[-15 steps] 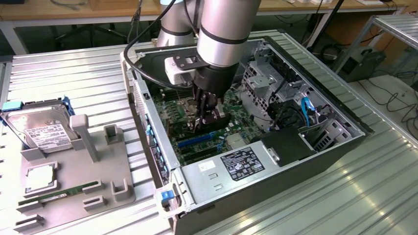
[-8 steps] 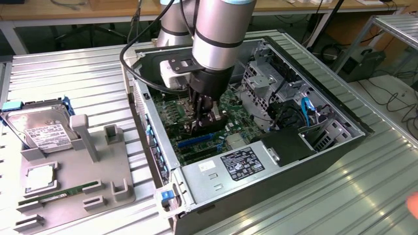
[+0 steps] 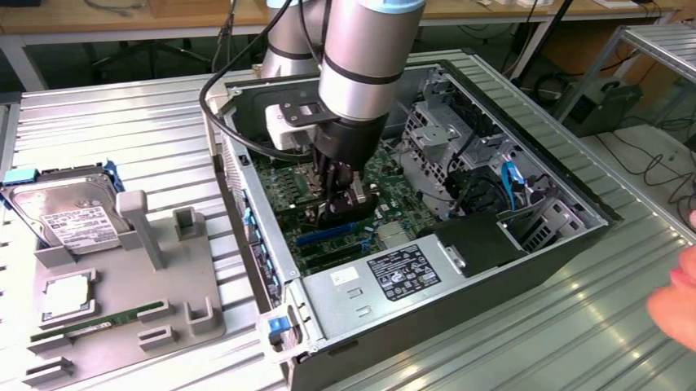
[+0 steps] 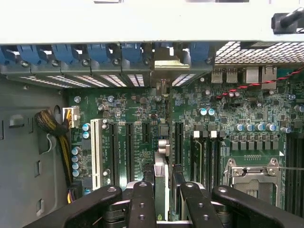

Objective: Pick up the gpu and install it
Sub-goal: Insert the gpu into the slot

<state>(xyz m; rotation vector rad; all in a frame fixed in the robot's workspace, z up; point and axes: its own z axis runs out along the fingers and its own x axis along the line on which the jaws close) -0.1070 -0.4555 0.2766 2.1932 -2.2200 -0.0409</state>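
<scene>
In the exterior view, my gripper reaches down into the open computer case, shut on the gpu, a dark card held on edge just above the motherboard. The wrist view looks along the gpu, a thin upright edge between my black fingers. It lines up with the expansion slots. Its metal end sits by the rear bracket openings. I cannot tell whether the card is seated in a slot.
A grey holder outside the case, on the exterior view's left, carries a hard drive and a green RAM stick. The power supply fills the case's near end. A person's hand shows at the right edge. The CPU socket lies beside the slots.
</scene>
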